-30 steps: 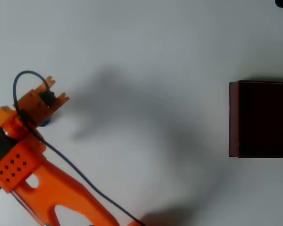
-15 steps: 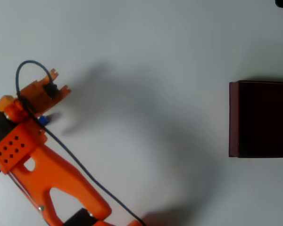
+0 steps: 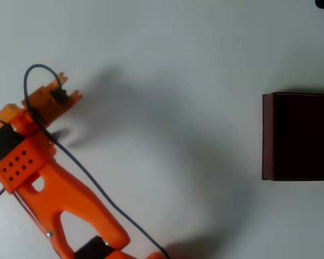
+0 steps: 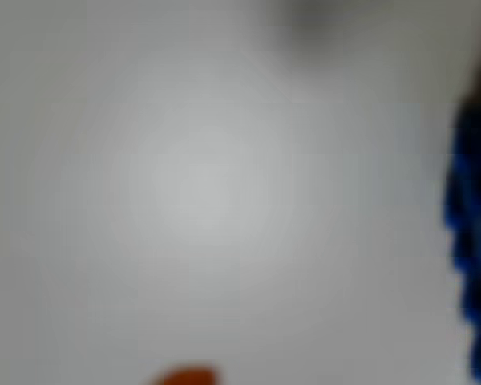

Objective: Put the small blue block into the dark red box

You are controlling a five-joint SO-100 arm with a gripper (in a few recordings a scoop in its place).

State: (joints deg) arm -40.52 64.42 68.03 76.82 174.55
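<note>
In the overhead view my orange gripper (image 3: pixel 49 110) is far left on the white table, seen from above, with its fingers hidden under the wrist body. The small blue block (image 4: pixel 469 241) is a blurred blue shape at the right edge of the wrist view, very close to the camera. A blurred orange tip (image 4: pixel 184 377) pokes in at that view's bottom edge. Whether the jaws hold the block cannot be made out. The dark red box (image 3: pixel 268 136) sits at the right edge of the overhead view, far from the gripper, with its dark inside facing up.
The orange arm (image 3: pixel 70 205) runs from the bottom left up to the gripper, with a dark cable (image 3: pixel 97 189) looping over it. Its shadow falls across the white tabletop (image 3: pixel 167 81) between gripper and box.
The gripper head has shifted slightly up in the overhead view and the arm has swung with it. The blue speck seen beside the gripper earlier is now covered by it.
</note>
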